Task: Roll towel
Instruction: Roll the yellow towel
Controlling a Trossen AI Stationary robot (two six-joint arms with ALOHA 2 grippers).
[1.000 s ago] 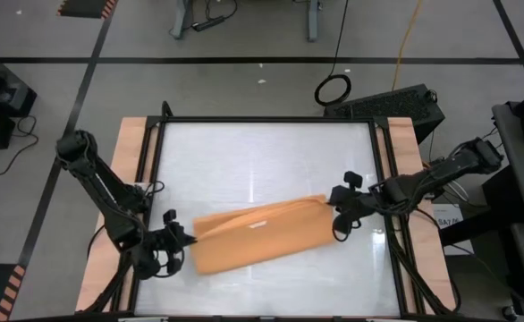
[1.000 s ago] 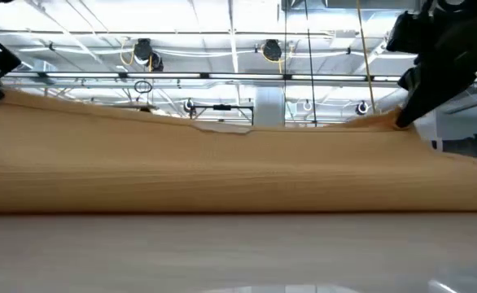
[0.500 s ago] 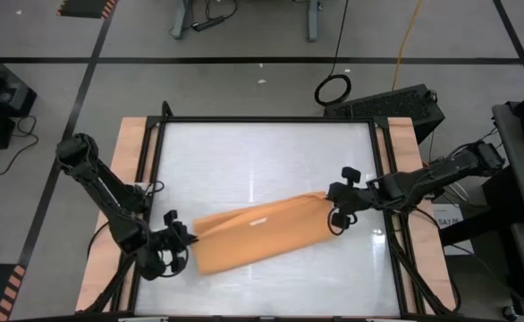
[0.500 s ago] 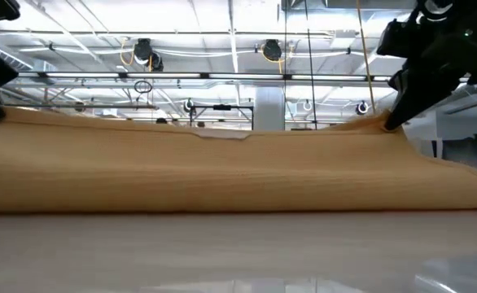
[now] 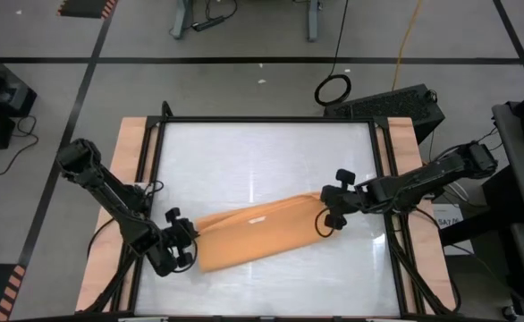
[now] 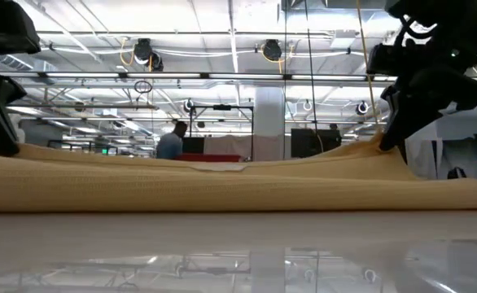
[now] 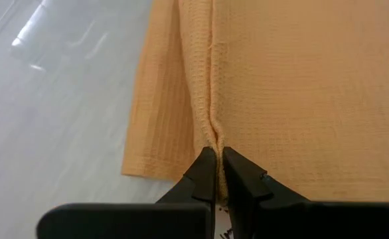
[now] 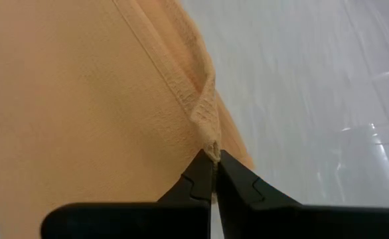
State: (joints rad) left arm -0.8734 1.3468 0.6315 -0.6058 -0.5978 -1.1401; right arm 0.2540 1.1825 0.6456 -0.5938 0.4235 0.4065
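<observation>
1. The white glossy tabletop (image 5: 262, 156) carries the orange-tan waffle-weave towel (image 5: 257, 234), which lies as a folded strip slanting across the near half, between the two arms.
2. The towel looks folded lengthwise but no coil shows anywhere, so the rolling itself seems not yet begun.
3. The left gripper (image 7: 214, 162) sits at the towel's left end, fingers clamped on a pinched fold of the edge.
4. The right gripper (image 8: 213, 166) sits at the right end, fingers pressed together on a raised corner of the cloth.
5. Left to do, judging by this: wind the strip into a roll.
</observation>
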